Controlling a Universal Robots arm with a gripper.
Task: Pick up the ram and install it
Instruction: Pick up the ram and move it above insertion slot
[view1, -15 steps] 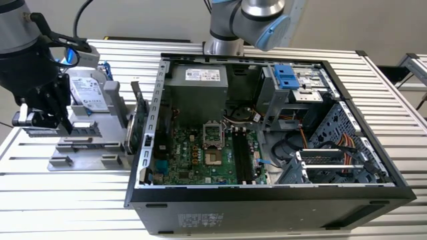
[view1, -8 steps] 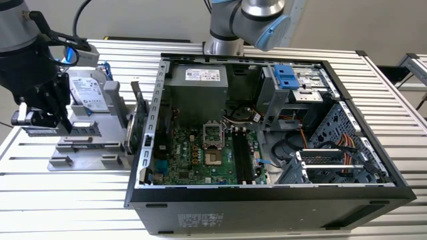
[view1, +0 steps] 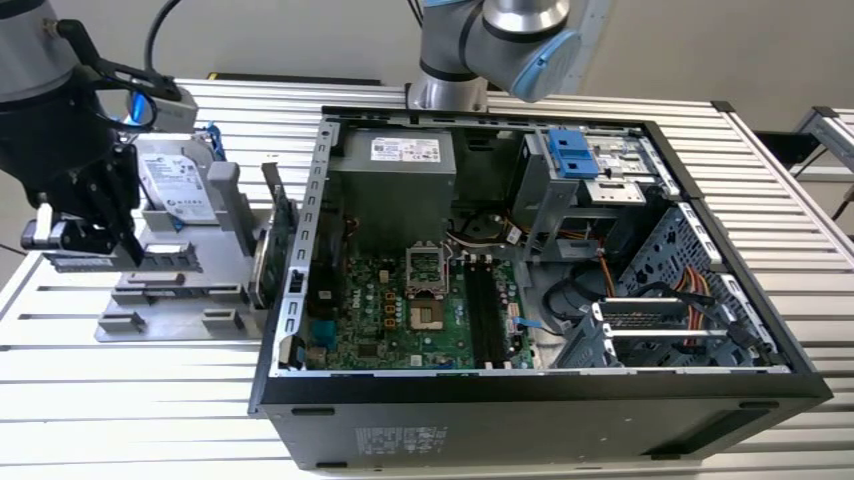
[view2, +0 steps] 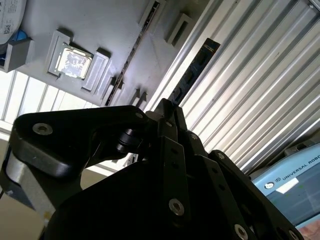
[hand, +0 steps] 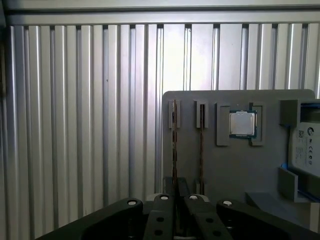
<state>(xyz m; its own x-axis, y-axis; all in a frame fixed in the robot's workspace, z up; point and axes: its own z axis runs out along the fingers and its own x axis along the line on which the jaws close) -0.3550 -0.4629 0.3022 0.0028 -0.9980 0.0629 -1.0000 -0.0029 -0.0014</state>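
The claw (view2: 169, 106) clenches the ram (view2: 194, 70) edge-on at the grey parts tray (view1: 174, 325) (a second stick (hand: 201, 150) sits slotted), at nine o'clock from the open computer case (view1: 534, 420).

We find an open computer case (view1: 534, 420) on a slatted table (view1: 134, 400), a motherboard (view1: 387, 320) lying inside it. Just beside it, at the exterior view's left, a tray (view1: 174, 322) bears a hard drive (view1: 174, 180) lying flat. In the first wrist view the gripper (hand: 176, 196) hangs over the tray, clasping the ram (hand: 175, 145).
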